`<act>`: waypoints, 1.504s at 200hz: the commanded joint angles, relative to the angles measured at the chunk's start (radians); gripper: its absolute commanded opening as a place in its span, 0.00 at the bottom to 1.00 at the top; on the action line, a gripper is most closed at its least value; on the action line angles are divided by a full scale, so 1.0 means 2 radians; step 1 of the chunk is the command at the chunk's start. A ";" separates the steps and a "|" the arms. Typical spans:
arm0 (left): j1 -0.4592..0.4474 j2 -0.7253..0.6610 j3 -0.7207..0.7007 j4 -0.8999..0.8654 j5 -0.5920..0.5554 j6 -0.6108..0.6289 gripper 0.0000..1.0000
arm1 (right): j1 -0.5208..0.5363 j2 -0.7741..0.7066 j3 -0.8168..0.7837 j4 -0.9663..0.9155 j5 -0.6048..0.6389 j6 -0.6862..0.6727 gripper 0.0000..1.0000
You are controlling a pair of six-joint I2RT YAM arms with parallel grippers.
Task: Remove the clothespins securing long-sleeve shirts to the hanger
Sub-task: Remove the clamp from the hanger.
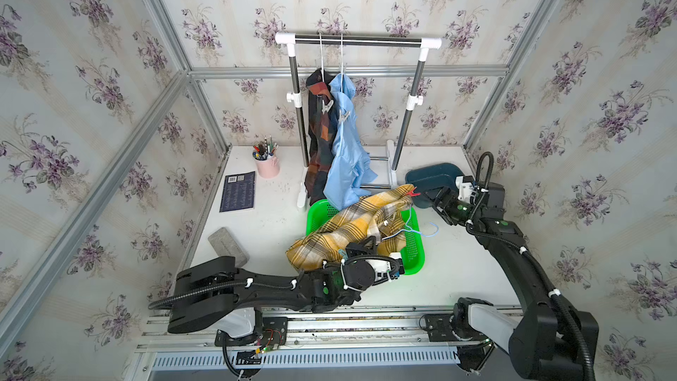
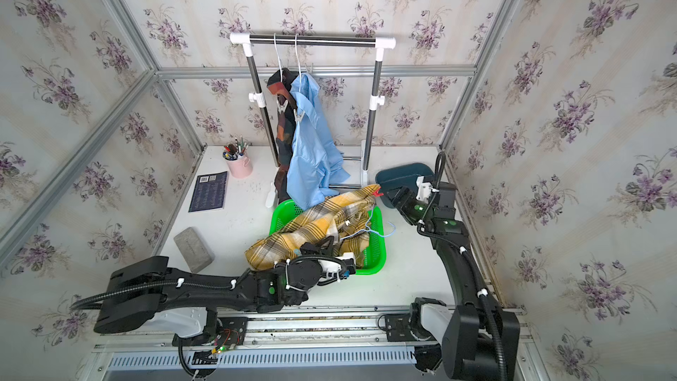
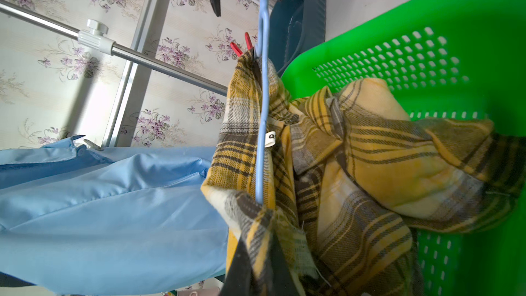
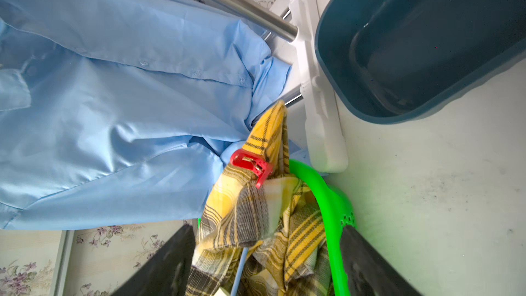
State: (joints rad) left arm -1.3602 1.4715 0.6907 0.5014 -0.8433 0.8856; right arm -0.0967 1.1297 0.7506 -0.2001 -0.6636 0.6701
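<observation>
Three long-sleeve shirts show. The light blue shirt point(image 1: 346, 155) and the dark plaid shirt point(image 1: 317, 148) hang limp from white hangers point(image 1: 321, 56) on the rack point(image 1: 357, 41) at the table's twelve o'clock, and translucent clothespins point(image 1: 327, 106) are clipped at their shoulders. The yellow-and-grey plaid shirt point(image 1: 351, 225) lies crumpled across the green basket point(image 1: 414, 247) at the table's middle, with a pale blue hanger point(image 3: 264, 95) threaded through it. A red clothespin point(image 4: 252, 163) bites the raised peak of cloth at this shirt's one o'clock corner. The right gripper point(image 4: 266, 234) sits at three o'clock of that pin, fingers spread wide either side of plaid and basket rim, gripping nothing and clear of the pin. The left gripper point(image 3: 257, 269), at the shirt's six o'clock, is pinched tight on a plaid fold. Violet-flowered wallpaper point(image 1: 91, 78) on aluminium framing walls in the scuffed white table point(image 1: 267, 221). On it are a dark teal tub point(image 1: 436, 174) at two o'clock, a dark booklet point(image 1: 238, 192) at ten, a grey block point(image 1: 229, 245) at eight and a pink pen cup point(image 1: 268, 166) at eleven.
</observation>
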 commanded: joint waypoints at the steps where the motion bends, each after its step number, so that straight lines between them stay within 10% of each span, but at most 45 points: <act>1: -0.004 0.022 0.001 0.047 -0.015 0.032 0.00 | -0.001 0.019 0.014 -0.004 -0.008 -0.028 0.78; 301: -0.021 0.109 0.010 0.093 -0.029 0.045 0.00 | 0.005 0.150 -0.005 0.144 -0.057 0.070 0.51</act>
State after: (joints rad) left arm -1.4002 1.6833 0.7113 0.6502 -0.9070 0.9756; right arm -0.0830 1.4265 0.7387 0.0227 -0.7544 0.7666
